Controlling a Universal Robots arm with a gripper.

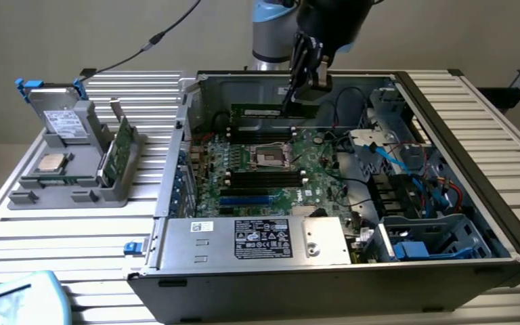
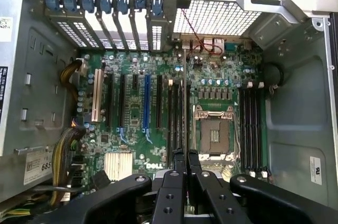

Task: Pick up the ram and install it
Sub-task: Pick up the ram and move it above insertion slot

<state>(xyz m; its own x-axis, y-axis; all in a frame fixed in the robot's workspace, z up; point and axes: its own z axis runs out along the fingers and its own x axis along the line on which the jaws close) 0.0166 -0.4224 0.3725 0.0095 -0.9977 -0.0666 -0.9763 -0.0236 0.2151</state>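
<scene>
The gripper (image 1: 294,107) is clenched on the ram (image 1: 255,110), holding it level above the motherboard (image 1: 323,183), near the open computer case's (image 1: 479,176) far wall.

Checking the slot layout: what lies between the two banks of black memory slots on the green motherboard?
The square silver-framed CPU socket lies between them, as both the exterior view and the wrist view show.
</scene>
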